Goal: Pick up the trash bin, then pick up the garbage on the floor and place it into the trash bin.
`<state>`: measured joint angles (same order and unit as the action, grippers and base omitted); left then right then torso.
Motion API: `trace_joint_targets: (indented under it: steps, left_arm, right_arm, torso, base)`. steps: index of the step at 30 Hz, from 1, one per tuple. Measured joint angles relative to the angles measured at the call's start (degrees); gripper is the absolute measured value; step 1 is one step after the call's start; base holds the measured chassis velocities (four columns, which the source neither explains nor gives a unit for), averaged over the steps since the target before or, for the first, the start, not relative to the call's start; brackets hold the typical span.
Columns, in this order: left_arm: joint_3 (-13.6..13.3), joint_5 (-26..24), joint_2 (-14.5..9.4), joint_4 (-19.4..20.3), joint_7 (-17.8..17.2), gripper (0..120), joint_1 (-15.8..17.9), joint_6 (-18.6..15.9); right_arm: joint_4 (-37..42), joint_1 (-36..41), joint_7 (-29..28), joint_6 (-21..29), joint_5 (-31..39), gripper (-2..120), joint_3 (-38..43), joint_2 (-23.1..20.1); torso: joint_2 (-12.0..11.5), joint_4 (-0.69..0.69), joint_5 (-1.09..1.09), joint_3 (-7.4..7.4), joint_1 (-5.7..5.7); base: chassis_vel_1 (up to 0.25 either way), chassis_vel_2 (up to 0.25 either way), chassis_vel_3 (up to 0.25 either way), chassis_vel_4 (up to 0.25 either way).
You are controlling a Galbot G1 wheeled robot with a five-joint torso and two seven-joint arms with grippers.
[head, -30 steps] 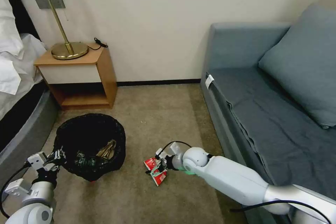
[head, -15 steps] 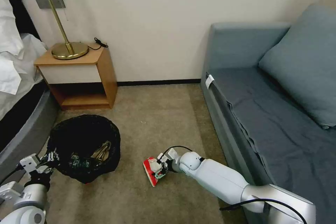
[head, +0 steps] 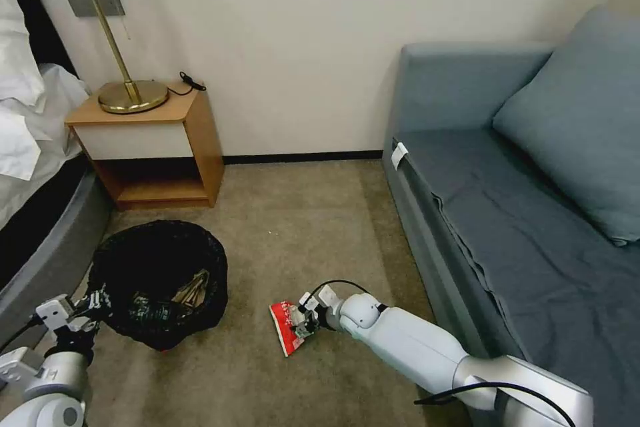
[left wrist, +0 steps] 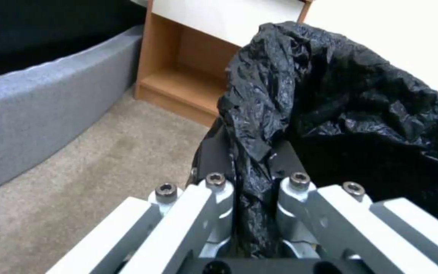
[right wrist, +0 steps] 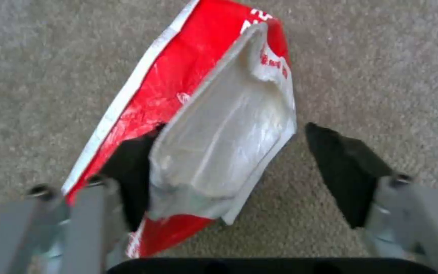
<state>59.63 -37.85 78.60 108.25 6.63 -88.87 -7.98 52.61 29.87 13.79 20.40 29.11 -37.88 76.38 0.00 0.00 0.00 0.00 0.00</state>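
Observation:
The trash bin [head: 160,240], lined with a crinkly black bag, stands at the left on the carpet. My left gripper [head: 93,303] is shut on its near rim, pinching the black liner [left wrist: 330,99] between both fingers [left wrist: 214,152]. Brown paper and a small bottle [head: 157,310] lie inside the bin. A red snack wrapper [head: 283,332] lies on the carpet right of the bin. My right gripper [head: 301,323] is low over it and open. In the right wrist view the wrapper [right wrist: 219,125] shows a silvery inner flap lying between the spread fingers [right wrist: 346,167].
A wooden nightstand [head: 163,147] with a brass lamp [head: 127,90] stands behind the bin. The bed's grey edge [head: 47,247] runs along the left. A blue-grey sofa [head: 507,213] fills the right side. Bare carpet [head: 300,227] lies between them.
The right gripper has sunk toward the floor and reached slightly left, and the wrapper is now bent up. The left gripper and the bin have shifted a little to the left.

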Motion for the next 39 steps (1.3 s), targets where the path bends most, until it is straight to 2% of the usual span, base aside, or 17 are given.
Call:
trace_joint_targets:
  steps: [1,2,3,4,5,8,11,12,14,16,20,27,33,35,37,39]
  left_arm:
    - [0.0,0.0,0.0,0.0,0.0,6,0.0,0.0]
    - [0.2,-0.14,0.0,-0.01,0.06,6,-0.09,0.09]
    - [0.22,-0.15,0.0,-0.02,0.08,6,-0.1,0.1]
    - [0.3,-0.18,0.01,-0.03,0.17,6,-0.16,0.14]
    - [0.3,-0.18,0.01,-0.03,0.17,6,-0.16,0.14]
    - [0.32,-0.2,0.01,-0.05,0.22,6,-0.27,0.18]
    - [0.31,-0.21,0.0,-0.06,0.23,6,-0.31,0.18]
    - [0.24,-0.21,-0.06,-0.06,0.23,6,-0.35,0.19]
    - [0.18,-0.21,-0.12,-0.06,0.23,6,-0.36,0.19]
    - [0.07,-0.21,-0.29,-0.06,0.24,6,-0.29,0.19]
    - [-0.25,-0.25,-0.43,0.13,0.22,6,-0.21,0.17]
    - [-1.41,-0.24,-0.39,0.51,0.05,6,0.1,-0.09]
    - [-2.94,0.08,-0.27,0.72,0.0,6,0.49,-0.33]
    - [-3.75,0.41,-0.17,0.74,-0.04,6,0.63,-0.39]
    - [-3.94,0.44,-0.14,0.74,-0.06,6,0.65,-0.43]
    - [-4.67,0.26,0.06,0.77,-0.11,6,0.66,-0.78]
  right_arm:
    - [0.0,0.0,0.0,0.0,0.0,71,0.0,0.0]
    - [-0.07,0.13,-0.21,-0.35,-0.15,62,-0.06,0.01]
    - [-0.07,0.14,-0.24,-0.37,-0.18,62,-0.06,0.01]
    - [-0.08,0.24,-0.41,-0.63,-0.37,54,-0.09,0.01]
    - [-0.08,0.24,-0.41,-0.63,-0.37,54,-0.09,0.01]
    - [-0.08,0.43,-0.83,-0.9,-0.62,39,-0.06,0.05]
    - [-0.1,0.51,-1.14,-0.97,-0.66,32,0.06,0.11]
    - [-0.1,0.55,-1.6,-1.08,-0.66,24,0.35,0.13]
    - [-0.1,0.57,-1.81,-1.14,-0.65,20,0.52,0.13]
    - [0.16,0.69,-2.35,-1.33,-0.6,10,1.23,-0.03]
    - [0.93,0.98,-3.83,-1.89,-0.4,0,2.49,-0.51]
    - [4.59,1.05,-6.73,-2.1,1.11,0,5.63,-2.63]
    - [13.63,0.98,-10.51,-1.14,3.47,0,10.38,-8.38]
    - [18.95,1.01,-12.27,-0.26,4.11,0,13.66,-11.59]
    - [20.38,1.02,-12.57,0.13,4.24,0,14.66,-12.17]
    - [25.68,0.68,-14.04,1.08,5.37,0,18.16,-13.84]
  torso:
    - [0.0,0.0,0.0,0.0,0.0]
    - [0.0,0.0,0.0,0.0,0.0]
    - [0.0,0.0,0.0,0.0,0.0]
    - [0.0,0.0,0.0,0.0,0.0]
    - [0.0,0.0,0.0,0.0,0.0]
    - [0.0,0.0,0.0,0.0,0.0]
    - [0.0,0.0,0.0,0.0,0.0]
    - [0.0,0.0,0.0,0.0,0.0]
    - [0.0,0.0,0.0,0.0,0.0]
    - [0.0,0.0,0.0,0.0,0.0]
    - [0.0,0.0,0.0,0.0,0.0]
    - [0.0,0.0,0.01,0.0,0.0]
    - [0.0,0.0,0.02,0.0,0.0]
    - [0.0,-0.02,0.02,0.0,0.0]
    - [0.0,-0.03,0.02,0.0,0.0]
    - [0.0,-0.02,0.01,0.0,0.0]
  base:
    - [0.0,0.0,0.0,0.0]
    - [0.0,0.0,0.0,0.0]
    - [0.0,0.0,0.0,0.0]
    - [0.0,0.0,0.0,0.0]
    - [0.0,0.0,0.0,0.0]
    - [0.0,0.0,0.0,0.0]
    - [0.0,0.0,0.0,0.0]
    - [0.0,0.0,0.0,0.0]
    - [0.0,0.0,0.0,0.0]
    - [0.0,0.0,0.0,0.0]
    - [0.0,0.0,0.0,0.0]
    - [0.0,0.0,0.0,0.0]
    - [0.0,0.0,0.0,0.0]
    - [0.0,0.0,0.0,0.0]
    - [0.0,0.0,0.0,0.0]
    - [0.0,0.0,0.0,0.0]
